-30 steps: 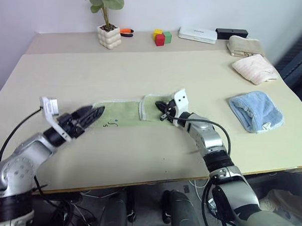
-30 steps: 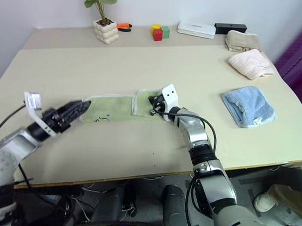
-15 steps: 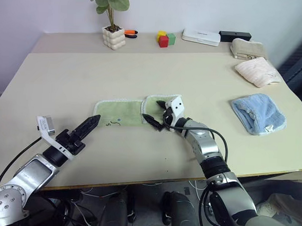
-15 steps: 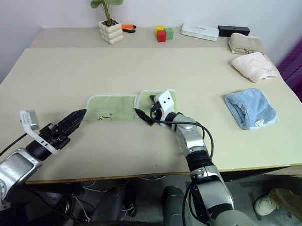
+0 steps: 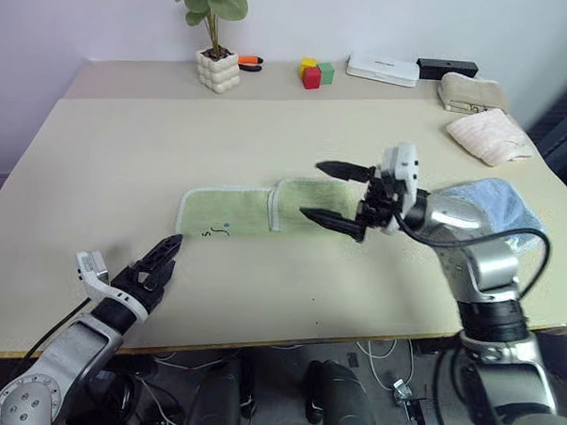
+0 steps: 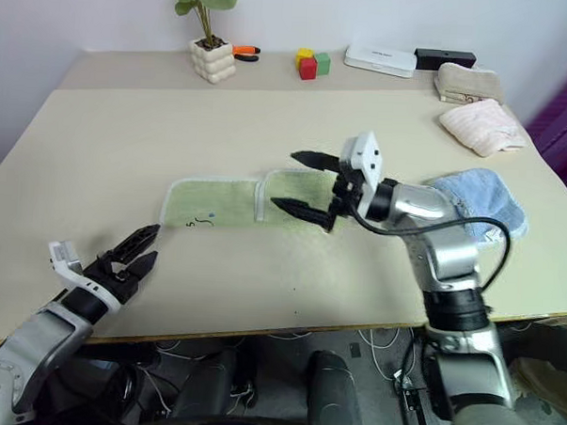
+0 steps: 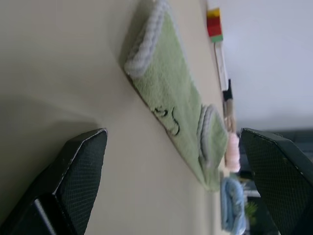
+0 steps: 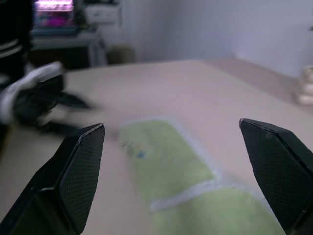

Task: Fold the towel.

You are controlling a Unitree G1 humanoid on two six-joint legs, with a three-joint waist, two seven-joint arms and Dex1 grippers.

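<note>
The right gripper (image 5: pixel 339 191) covered the right end of the towel (image 5: pixel 229 212), and its arm hid much of the blue towel (image 5: pixel 505 201). The towel lay flat at mid-table (image 5: pixel 127 140), right part folded over. Bare table surrounded it; the near edge stood close to the left gripper (image 5: pixel 159 264). Both grippers had fingers spread, holding nothing. A second earlier the right gripper pinched the towel's fold; it had since let go and risen. The left gripper had withdrawn nearer.

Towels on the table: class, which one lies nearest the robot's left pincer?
The light green towel, stretched flat mid-table with whitish edging and a dark embroidered mark. The blue towel, pink towel and beige towel all lie far across on the robot's right.
</note>
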